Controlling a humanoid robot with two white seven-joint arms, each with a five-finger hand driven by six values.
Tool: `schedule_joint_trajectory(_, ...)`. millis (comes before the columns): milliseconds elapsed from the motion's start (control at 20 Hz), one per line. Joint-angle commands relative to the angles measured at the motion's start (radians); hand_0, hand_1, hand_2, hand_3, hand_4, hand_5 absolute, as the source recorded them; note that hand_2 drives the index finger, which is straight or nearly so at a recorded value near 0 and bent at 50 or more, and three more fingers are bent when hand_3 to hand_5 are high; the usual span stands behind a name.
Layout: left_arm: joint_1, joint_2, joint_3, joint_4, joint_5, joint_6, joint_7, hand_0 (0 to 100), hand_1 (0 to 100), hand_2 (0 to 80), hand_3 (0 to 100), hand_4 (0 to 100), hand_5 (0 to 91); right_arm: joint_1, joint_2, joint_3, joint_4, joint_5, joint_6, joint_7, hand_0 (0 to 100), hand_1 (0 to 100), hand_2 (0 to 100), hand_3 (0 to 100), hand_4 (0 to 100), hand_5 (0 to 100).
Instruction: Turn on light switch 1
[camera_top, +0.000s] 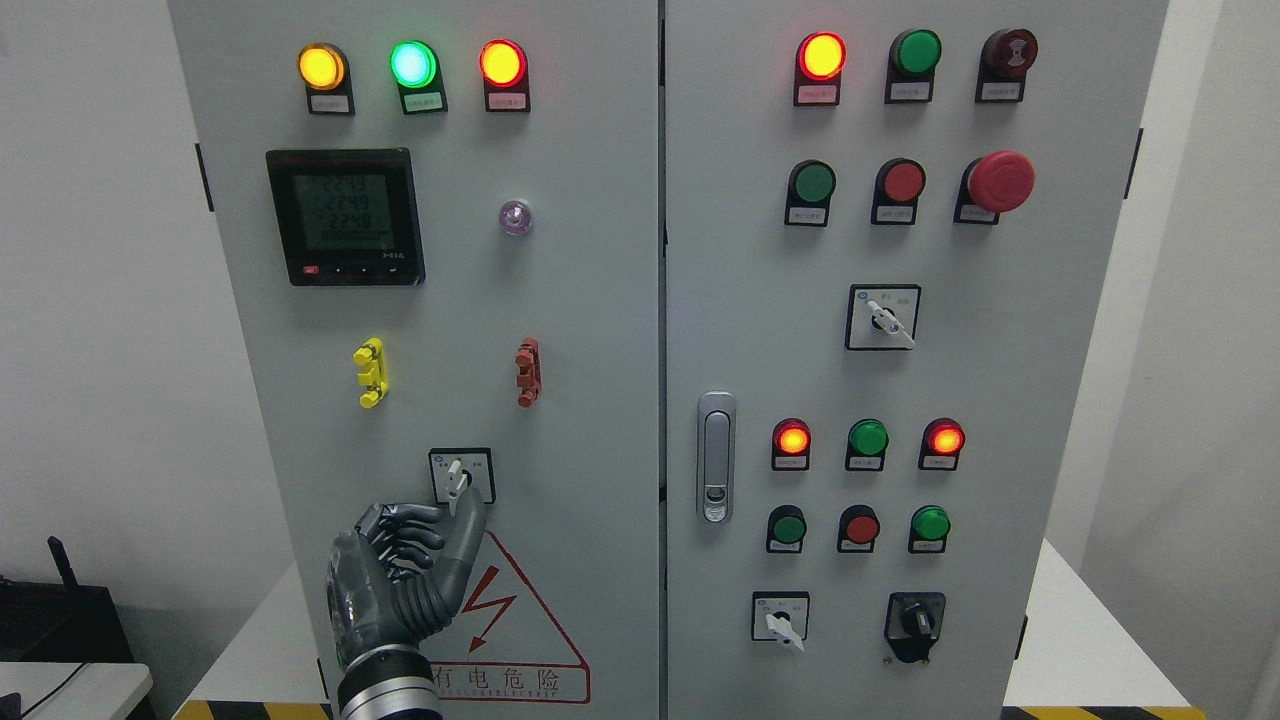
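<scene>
You've got the left hand (405, 565), grey w/ dark jointed fingers, up against the grey metal cabinet's left door (590, 330). Fingers are loosely curled, holding nothing; the thumb tip reaches up to the small white rotary switch on its black-framed square plate (460, 477), touching or just under the lever, can't tell which. Switch sits low on the door, above the red triangular shock-warning sign (505, 630), lever approx upright.
</scene>
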Motion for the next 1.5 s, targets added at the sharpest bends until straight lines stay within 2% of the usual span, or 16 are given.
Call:
schedule_joint_trajectory(0, -0.011, -0.001, 0.003, 0.021, 0.004, 0.0, -0.004, 7, 59, 56.2, 78, 81, 75.7, 0.0, -0.001, 0.017, 0.0, -0.025, 0.0, 0.0, 12, 39, 0, 0, 0, 0)
schedule_joint_trajectory(1453, -0.039, -0.001, 0.004, 0.045, 0.004, 0.0, 0.003, 10, 57, 57.3, 80, 82, 75.5, 0.0, -0.001, 0.017, 0.0, -0.025, 0.0, 0.0, 12, 39, 0, 0, 0, 0)
